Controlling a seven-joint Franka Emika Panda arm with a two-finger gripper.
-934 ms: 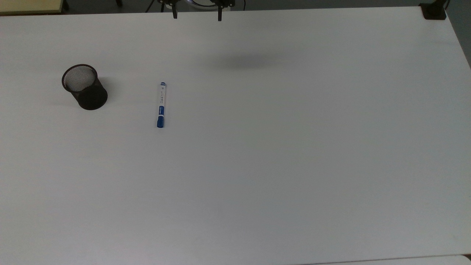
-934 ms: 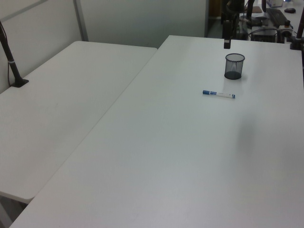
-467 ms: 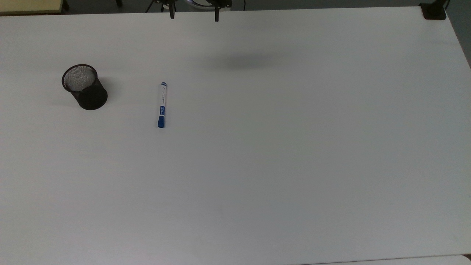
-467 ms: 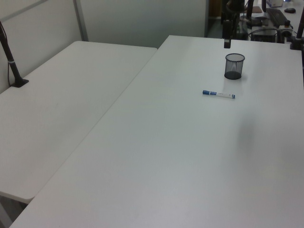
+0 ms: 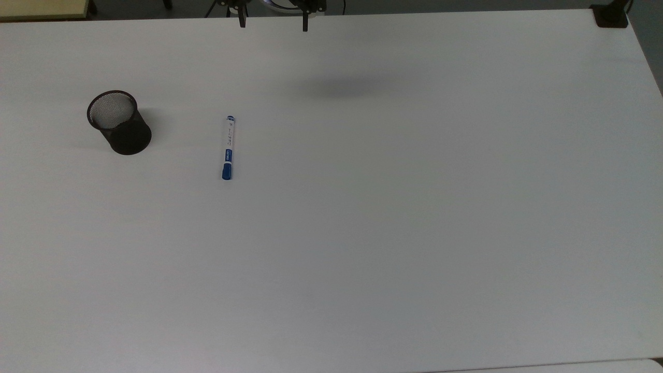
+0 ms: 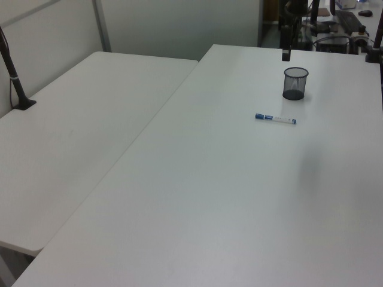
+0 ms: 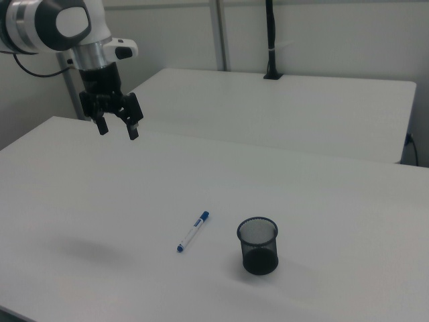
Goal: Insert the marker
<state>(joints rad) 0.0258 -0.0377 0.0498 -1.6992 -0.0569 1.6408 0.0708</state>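
The marker (image 5: pixel 227 147) lies flat on the white table (image 5: pixel 393 217), white barrel with a blue cap at the end nearer the top view's bottom. It also shows in the left view (image 6: pixel 275 118) and the right view (image 7: pixel 193 231). A black mesh cup (image 5: pixel 119 122) stands upright to the top view's left of it, also seen in the left view (image 6: pixel 295 82) and right view (image 7: pixel 257 245). My gripper (image 7: pixel 118 129) hangs open and empty high above the table's far edge (image 5: pixel 273 22), well away from marker and cup.
A second white table (image 6: pixel 78 137) adjoins on the left view's left, with a black clamped post (image 6: pixel 15 78). Another black clamp (image 5: pixel 611 15) sits at the top view's upper right corner. A dark post (image 7: pixel 270 40) rises behind the far table.
The gripper's fingers have shifted slightly toward the top view's left since the earliest frame. Marker and cup have not moved.
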